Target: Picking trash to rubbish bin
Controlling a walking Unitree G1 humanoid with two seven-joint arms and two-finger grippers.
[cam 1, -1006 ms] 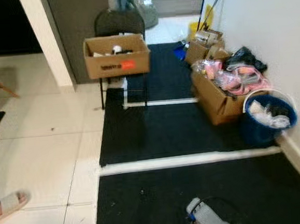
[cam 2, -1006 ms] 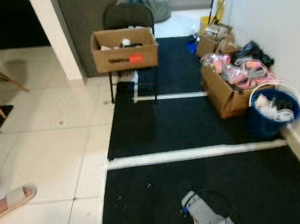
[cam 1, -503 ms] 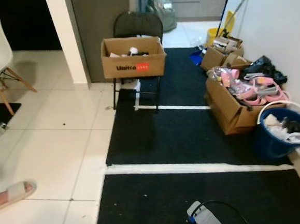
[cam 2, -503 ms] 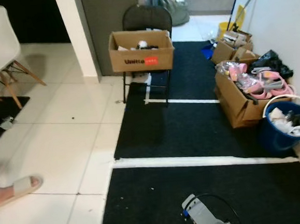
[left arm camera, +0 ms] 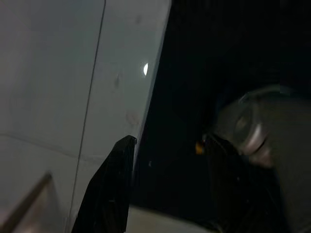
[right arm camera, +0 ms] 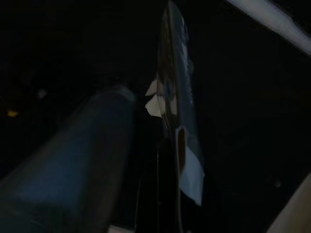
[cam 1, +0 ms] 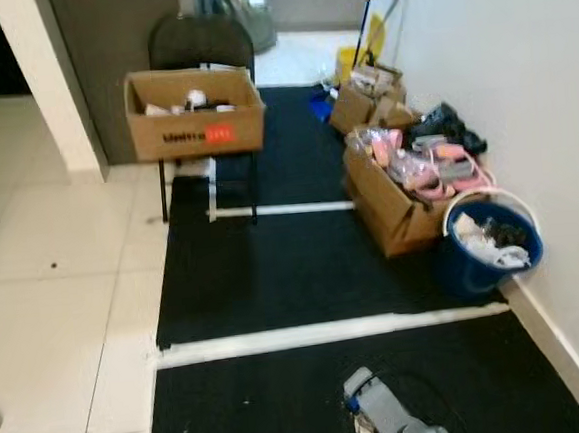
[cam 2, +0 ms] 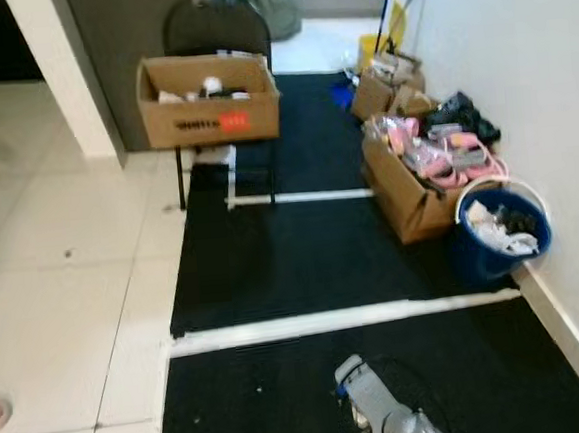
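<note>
Black mat (cam 1: pixel 303 266) on tiled floor | right wrist: right gripper (right arm camera: pixel 167 160) holds flat wrapper (right arm camera: pixel 177 111) | left gripper (left arm camera: pixel 160 194) spread wide | one blue bin (cam 1: pixel 487 241) far right | three cardboard boxes

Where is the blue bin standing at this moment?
The blue bin stands on the black mat at the right of the eye views, against the white wall, just beside the open cardboard box of pink things.

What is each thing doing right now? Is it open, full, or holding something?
Blue bin: upright by the wall, trash inside.
Box on chair: open, things inside.
Box beside bin: open, heaped with pink things.
Right gripper: shut on a flat wrapper.
Left gripper: open, holding nothing.
</note>
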